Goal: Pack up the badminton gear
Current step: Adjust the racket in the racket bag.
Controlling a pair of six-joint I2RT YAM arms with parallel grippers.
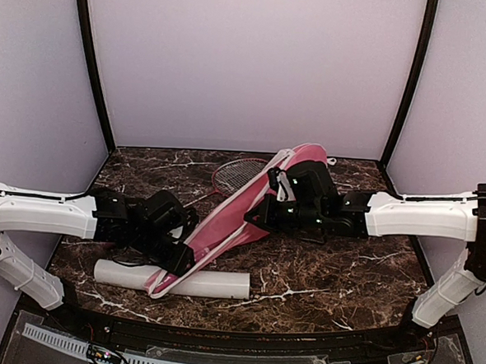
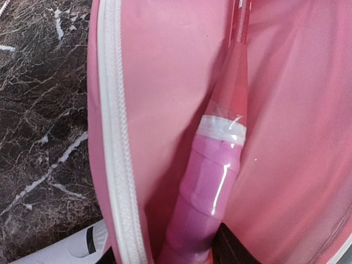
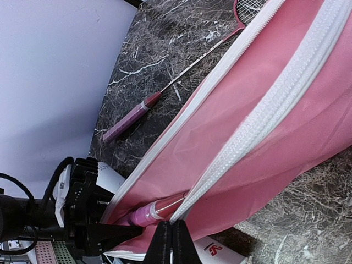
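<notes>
Across a dark marble table [image 1: 344,279], a long pink racket-shaped bag [image 1: 250,203] lies unzipped. A white tube [image 1: 220,285], its red logo unreadable, lies under the bag's narrow end. One pink-handled red racket [image 2: 212,181] sits inside the bag, and a second racket [image 3: 132,116] lies behind it. Both arms reach in low. The right gripper [image 3: 173,225] pinches the bag's zipper edge. At the narrow end, the left gripper [image 1: 178,265] is partly open.

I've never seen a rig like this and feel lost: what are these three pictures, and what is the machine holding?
The left arm and right arm are robots bolted at the table's near edge, each ending in a two-finger gripper. The wide picture looks down from above and behind them; the other two come from cameras on the wrists. On the table lie an open pink bag, its near end across a white tube, and a red-framed racket beside it. A second racket sits inside the bag. The right gripper pinches the bag's zipper edge. The left gripper is at the bag's near end; whether it grips anything is unclear.
</notes>
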